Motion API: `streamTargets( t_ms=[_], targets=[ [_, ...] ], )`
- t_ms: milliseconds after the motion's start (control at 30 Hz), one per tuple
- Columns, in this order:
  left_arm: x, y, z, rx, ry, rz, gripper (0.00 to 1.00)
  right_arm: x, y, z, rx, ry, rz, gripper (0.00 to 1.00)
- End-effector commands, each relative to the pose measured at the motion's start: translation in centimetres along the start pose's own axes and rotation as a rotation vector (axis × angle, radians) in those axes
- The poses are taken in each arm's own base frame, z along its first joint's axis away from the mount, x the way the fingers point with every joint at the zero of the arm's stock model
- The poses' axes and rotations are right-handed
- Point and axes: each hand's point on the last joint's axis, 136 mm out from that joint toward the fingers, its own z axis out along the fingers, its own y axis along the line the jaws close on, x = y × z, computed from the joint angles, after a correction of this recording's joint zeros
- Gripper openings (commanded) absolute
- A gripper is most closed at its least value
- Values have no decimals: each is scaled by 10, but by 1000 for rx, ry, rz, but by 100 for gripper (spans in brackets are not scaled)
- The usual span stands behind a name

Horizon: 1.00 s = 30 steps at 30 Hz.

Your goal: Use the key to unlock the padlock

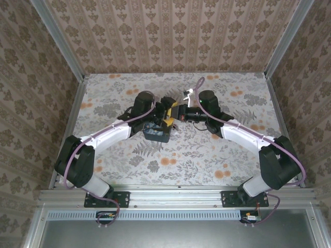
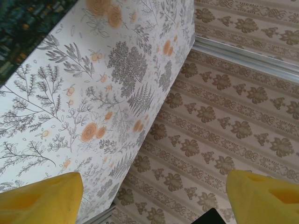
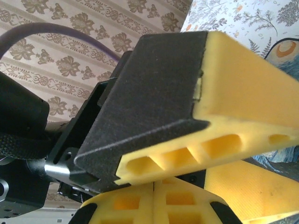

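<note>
Top view: you see a dark open box with a starry-night-printed thing in it standing on the floral-printed table (image 1: 207, 155), just on the near side of the two meeting wrists. Your left gripper (image 2: 149, 200) stands wide, with nothing between its yellow foam fingers (image 2: 42, 198). Your right gripper (image 3: 154, 198) is closed, pads pressed together.

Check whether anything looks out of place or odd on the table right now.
Nothing looks spilled or broken. What stands out is the crowding: the open left gripper and the shut right gripper are bunched together by the dark box, with one left finger right in front of the right fingers. I can't make out the key.
</note>
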Motion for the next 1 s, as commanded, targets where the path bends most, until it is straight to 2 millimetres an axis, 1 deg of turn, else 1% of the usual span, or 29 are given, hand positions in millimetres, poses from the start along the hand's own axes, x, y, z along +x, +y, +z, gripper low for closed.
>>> streamTargets(
  t_ms=[0, 133, 300, 467, 567, 800, 867, 967],
  targets=[
    [-3, -16, -17, 67, -28, -4, 79, -4, -1, 3, 2, -20, -14, 0],
    [-7, -17, -23, 87, -39, -14, 74, -2, -6, 6, 12, -15, -12, 0],
    [-6, -18, -27, 98, -31, -21, 73, -5, -10, 9, 17, -21, -10, 0],
    [-6, -17, -30, 101, -37, -23, 72, -8, -10, 12, 13, -22, -8, 0],
    [-10, -14, -32, 94, -49, -22, 68, -8, -9, 11, 13, -30, -11, 0],
    [-13, -7, -40, 83, -77, -17, 62, -11, -5, 11, 3, -37, -13, 0],
    [-14, -5, -41, 89, -77, -21, 63, -14, -4, 12, 5, -42, -11, 0],
    [-13, -1, -41, 91, -68, -41, 68, -20, 0, 13, 1, -59, -23, 0]
  ],
)
